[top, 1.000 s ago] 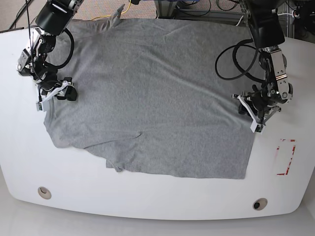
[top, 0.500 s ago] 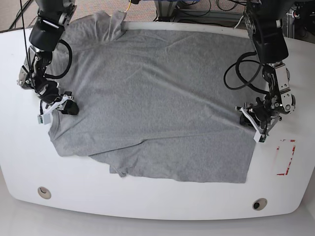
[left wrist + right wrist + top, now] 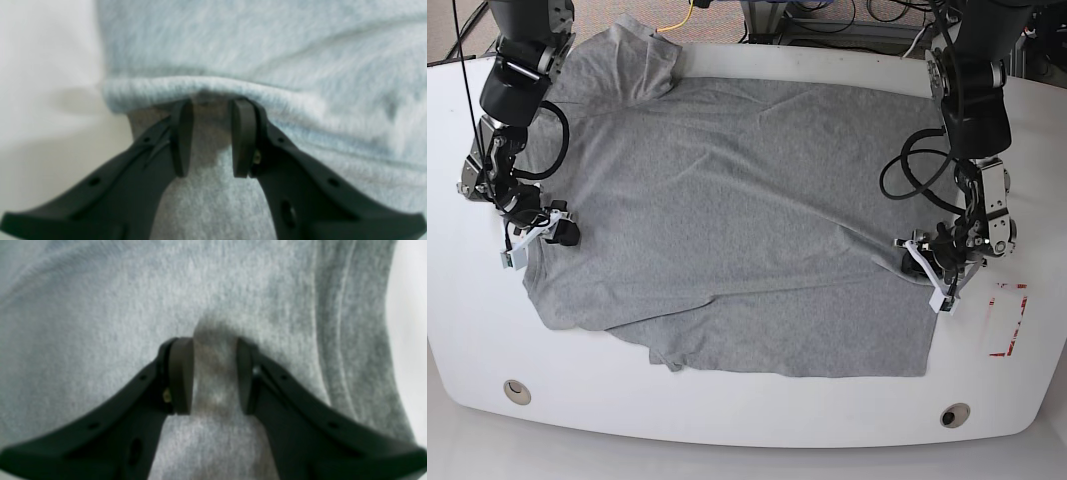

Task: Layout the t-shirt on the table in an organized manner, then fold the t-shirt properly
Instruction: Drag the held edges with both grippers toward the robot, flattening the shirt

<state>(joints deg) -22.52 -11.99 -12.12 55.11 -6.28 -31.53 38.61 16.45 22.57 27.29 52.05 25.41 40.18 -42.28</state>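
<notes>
Base view: the t-shirt (image 3: 737, 220) lies spread over most of the table (image 3: 727, 415), one sleeve bunched at the far corner and a fold creased along the near hem. The right gripper (image 3: 545, 232) sits at one side edge of the cloth, the left gripper (image 3: 932, 268) at the other. From up here I cannot tell how either claw stands. A red tape outline (image 3: 1009, 320) marks the table just beyond the left gripper, and two metal grommets (image 3: 517, 390) sit near the front edge, clear of the cloth.

Left wrist view: the left gripper (image 3: 211, 138) has its fingers set narrow, tips tucked under a rolled hem of grey t-shirt (image 3: 267, 50). A strip of cloth runs between the pads; it looks pinched, a thin grip.

Right wrist view: the right gripper (image 3: 215, 375) has its fingers narrow too, with a raised ridge of t-shirt (image 3: 100, 306) pinched between the pads.

My read: this is the laying-out step. Doing it well means both sides pulling outward evenly and low, so the fabric goes taut without slipping from these shallow pinches. The bunched sleeve and the doubled-over hem stand in the way of a flat layout.
</notes>
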